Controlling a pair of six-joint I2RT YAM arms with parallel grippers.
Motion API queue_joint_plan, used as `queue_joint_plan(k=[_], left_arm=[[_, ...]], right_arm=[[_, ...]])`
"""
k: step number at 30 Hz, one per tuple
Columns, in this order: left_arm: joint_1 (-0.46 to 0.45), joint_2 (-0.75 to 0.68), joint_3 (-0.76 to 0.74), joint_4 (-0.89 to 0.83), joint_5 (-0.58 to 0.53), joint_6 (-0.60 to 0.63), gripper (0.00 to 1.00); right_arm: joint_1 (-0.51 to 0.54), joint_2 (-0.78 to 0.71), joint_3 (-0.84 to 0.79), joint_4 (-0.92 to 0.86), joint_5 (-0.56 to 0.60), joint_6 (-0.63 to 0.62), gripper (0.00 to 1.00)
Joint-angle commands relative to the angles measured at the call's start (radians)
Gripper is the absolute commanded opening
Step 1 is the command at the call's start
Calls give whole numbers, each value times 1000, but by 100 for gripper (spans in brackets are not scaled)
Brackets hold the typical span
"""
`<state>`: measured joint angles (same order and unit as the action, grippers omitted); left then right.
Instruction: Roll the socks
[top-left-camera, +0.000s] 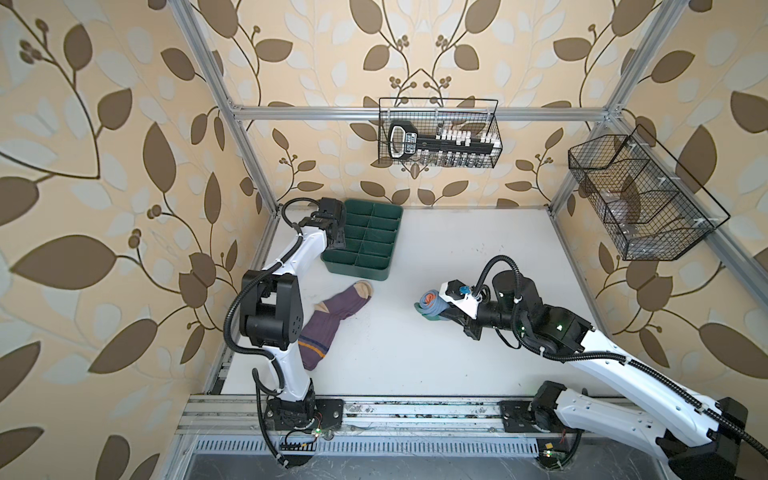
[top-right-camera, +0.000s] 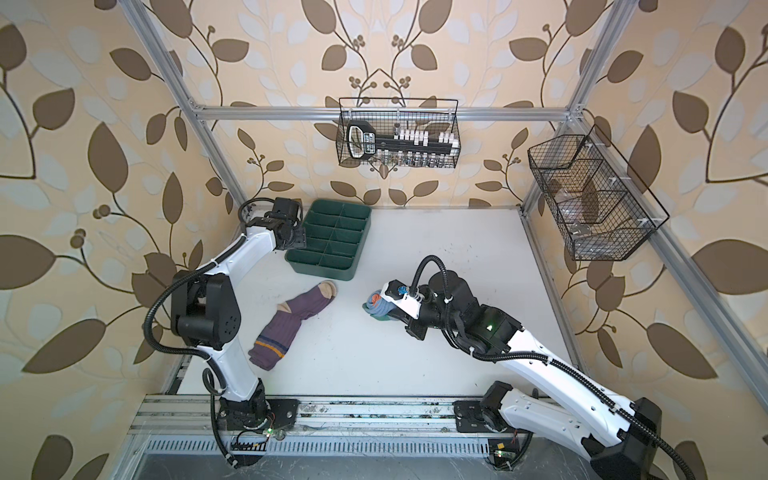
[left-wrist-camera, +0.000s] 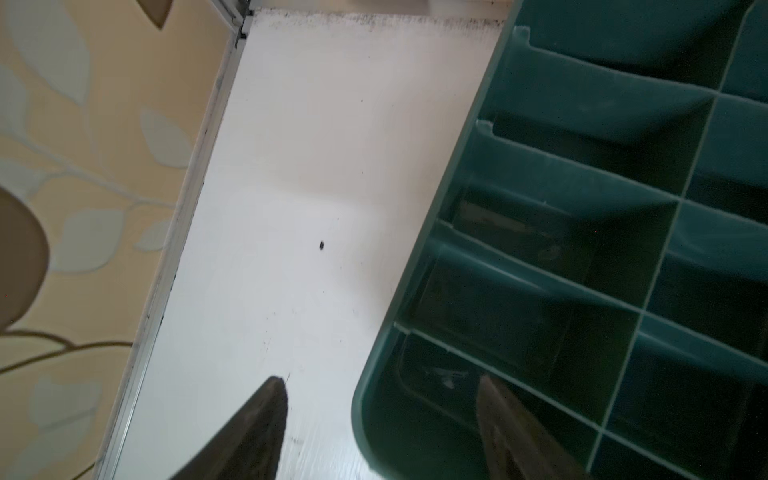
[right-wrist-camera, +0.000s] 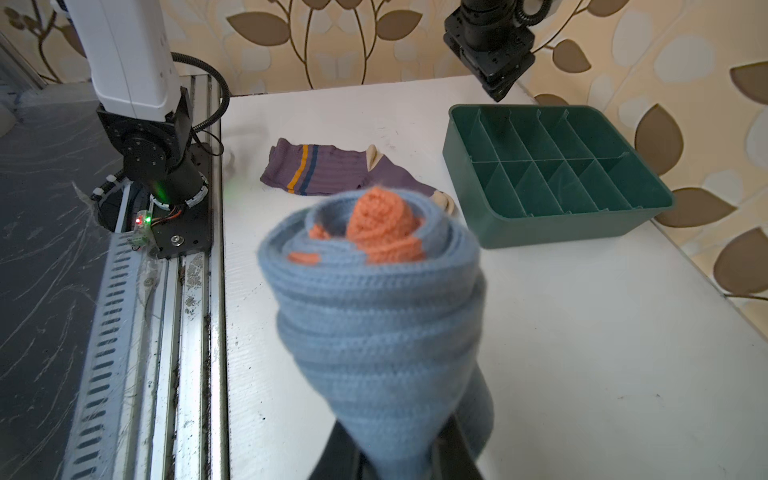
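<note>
- White tabletop (top-left-camera: 415, 365) from above: purple sock (top-left-camera: 328, 320) lies flat and unrolled at 8 o'clock.
- Just 3 o'clock of centre, right gripper (right-wrist-camera: 399, 457) is clamped on the blue sock (right-wrist-camera: 374, 311), wound into a tight roll.
- At 11 o'clock, far back, left gripper (left-wrist-camera: 386, 432) hangs, jaws apart and empty, over the edge of the green tray (top-left-camera: 357, 270).
- By the look of it, one roll is done; next it needs setting down, then the purple sock rolling.

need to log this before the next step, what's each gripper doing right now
left gripper: open, holding nothing
right gripper: shut on the rolled light blue sock
</note>
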<state>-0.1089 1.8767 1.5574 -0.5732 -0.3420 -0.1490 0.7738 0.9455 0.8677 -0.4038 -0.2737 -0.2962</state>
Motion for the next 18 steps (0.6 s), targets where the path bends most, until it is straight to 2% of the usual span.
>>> queue_joint_plan(k=[1, 5, 10, 18], left_arm=[[19, 63, 112, -26, -33, 56, 71], [56, 139, 185, -48, 9, 55, 62], [104, 193, 217, -75, 111, 26, 51], [104, 245, 258, -99, 186, 11, 49]], right_arm=[[10, 4, -9, -27, -17, -29, 0], [12, 9, 2, -63, 9, -56, 0], [10, 19, 7, -56, 7, -67, 0], [9, 47, 10, -66, 4, -86, 0]])
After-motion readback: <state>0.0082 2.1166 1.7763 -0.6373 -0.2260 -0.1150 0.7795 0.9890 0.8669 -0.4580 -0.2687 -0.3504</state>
